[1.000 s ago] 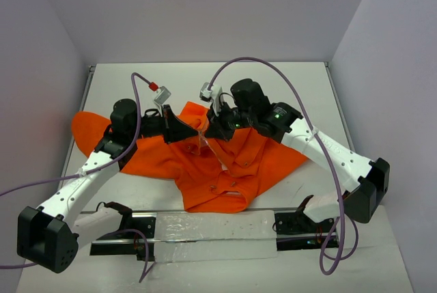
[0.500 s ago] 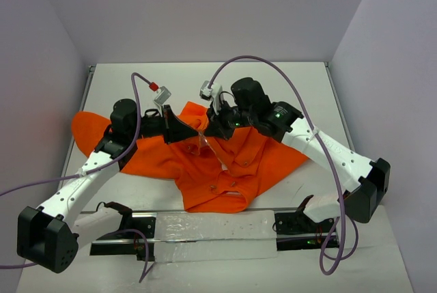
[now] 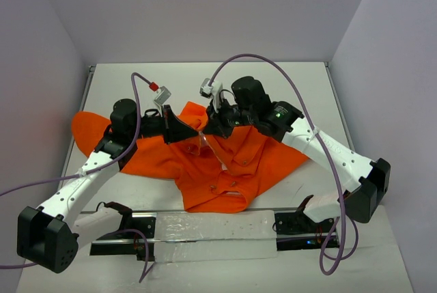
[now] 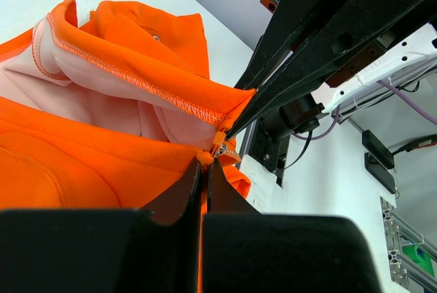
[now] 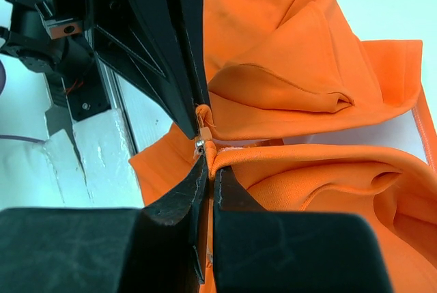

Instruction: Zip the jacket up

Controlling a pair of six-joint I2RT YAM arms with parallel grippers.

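Observation:
The orange jacket (image 3: pixel 225 163) lies spread on the table, its pale lining (image 4: pixel 89 91) showing at the collar. Both grippers meet at the top of the front zipper, near the collar. My left gripper (image 3: pixel 196 131) is shut on the small orange zipper pull (image 4: pixel 204 158), just below the metal slider (image 4: pixel 220 145). My right gripper (image 3: pixel 207 130) is shut on the orange jacket edge (image 5: pixel 225 158) right beside the slider (image 5: pixel 199 145). The two grippers' fingertips almost touch. The zipper line below them is partly hidden under fabric folds and the fingers.
A sleeve (image 3: pixel 89 129) reaches to the far left. The hood (image 5: pixel 293 54) lies bunched behind the collar. A clear plate with brackets (image 3: pixel 212 228) sits at the near edge between the arm bases. Purple cables (image 3: pixel 273 67) arc above both arms.
The right gripper has shifted very slightly right and back. Both grips are unchanged and the jacket has hardly moved.

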